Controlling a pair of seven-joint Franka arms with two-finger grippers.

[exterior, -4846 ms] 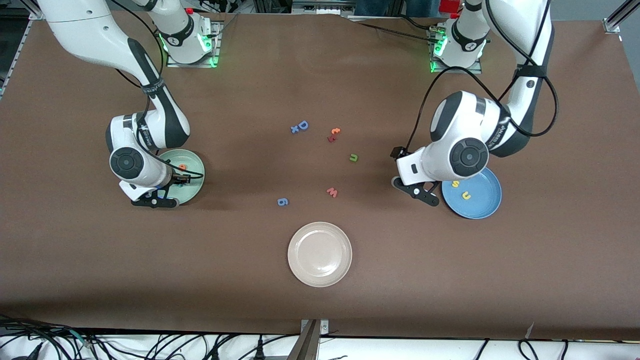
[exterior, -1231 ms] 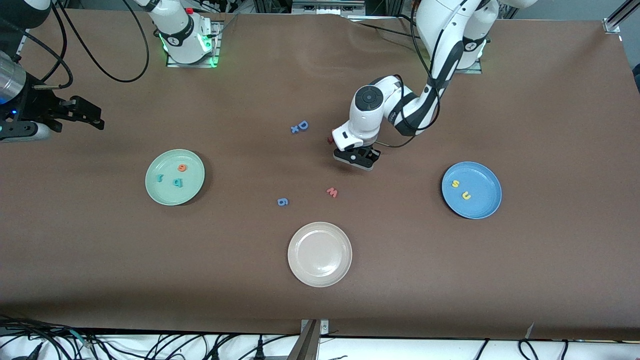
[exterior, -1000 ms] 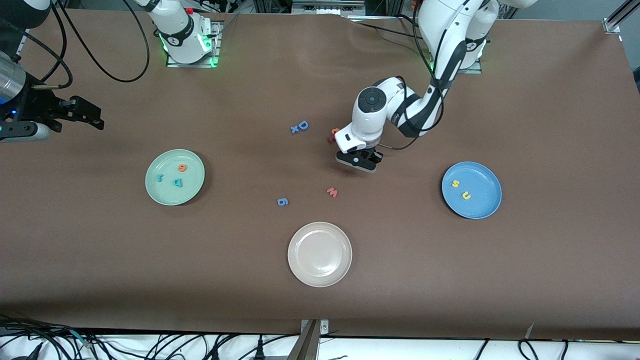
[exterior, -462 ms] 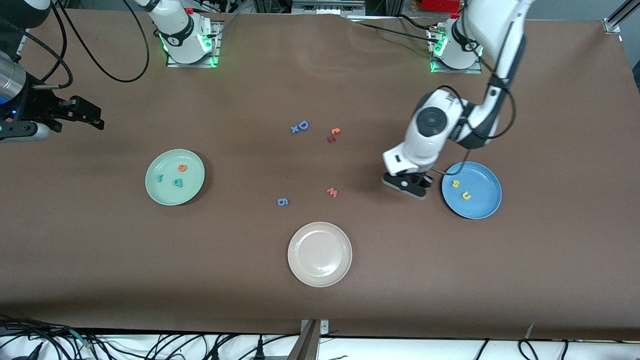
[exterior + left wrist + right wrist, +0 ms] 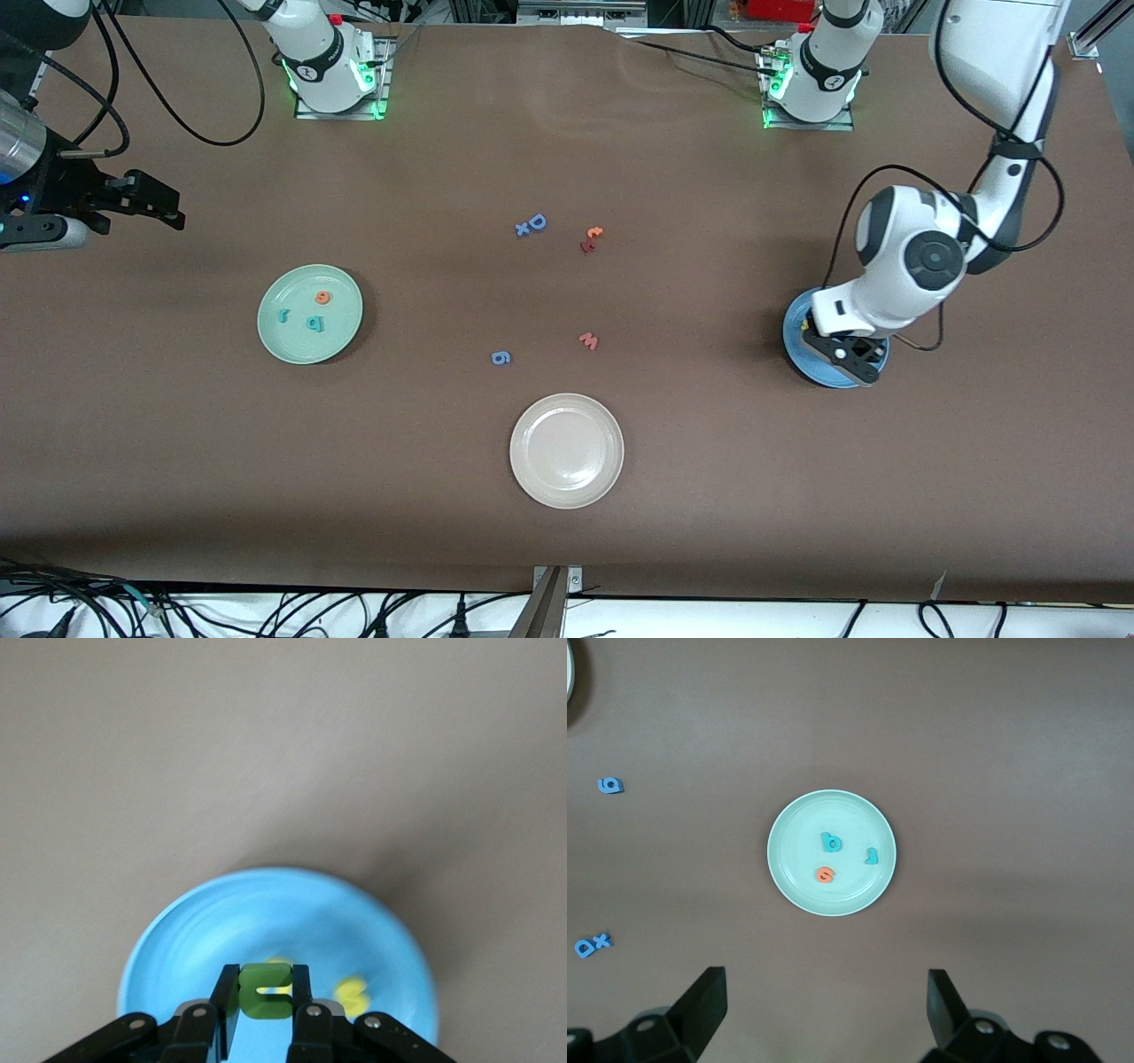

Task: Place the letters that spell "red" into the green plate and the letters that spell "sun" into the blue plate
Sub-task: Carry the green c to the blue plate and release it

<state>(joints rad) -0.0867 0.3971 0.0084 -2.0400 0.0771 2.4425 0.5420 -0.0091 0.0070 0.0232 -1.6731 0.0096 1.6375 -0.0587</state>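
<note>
Left wrist view: left gripper pinching dk-green u/n letter betw both fingers, hanging over blue plate, two yellow letters just under/beside the held piece. Front view confirms: same gripper above plate at left arm's end of table, letter itself hidden there by the wrist. Right gripper parked high, off toward right arm's end, fingers spread wide, empty, waiting. Right wrist view: green plate well below it w/ orange e, teal r, teal d all inside, so "red" looks done. Step in hand, by judgement: drop last "sun" letter. To do well: lower close to plate floor before release so light foam doesn't bounce out, aim for bare blue area clear of the yellow pair, stay inside the rim, open fully, lift straight up in case foam sticks to a pad. Blue 6, pink w, blue D, beige plate: leave alone.
</note>
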